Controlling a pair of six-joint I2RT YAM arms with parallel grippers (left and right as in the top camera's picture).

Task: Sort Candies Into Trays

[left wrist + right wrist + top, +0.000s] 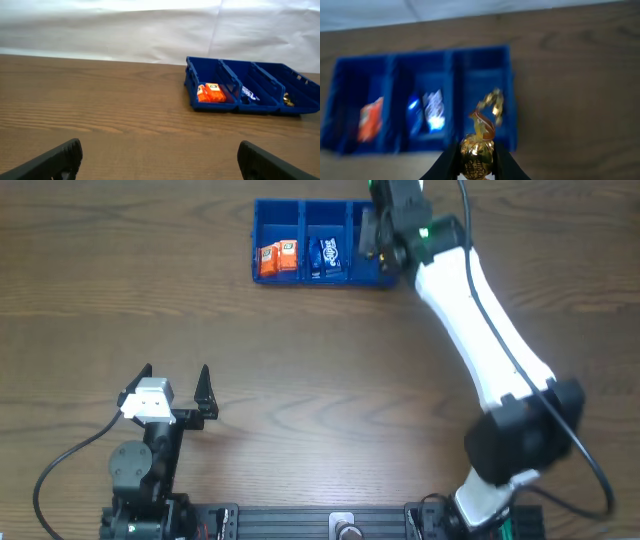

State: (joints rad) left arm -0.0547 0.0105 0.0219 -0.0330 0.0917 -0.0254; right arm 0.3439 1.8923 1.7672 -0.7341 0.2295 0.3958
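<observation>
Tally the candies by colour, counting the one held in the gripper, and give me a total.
Orange candies: 2, in the tray
Blue candies: 2, in the tray
Gold candies: 2, one in the tray, one gold candy in the right gripper
Total: 6
</observation>
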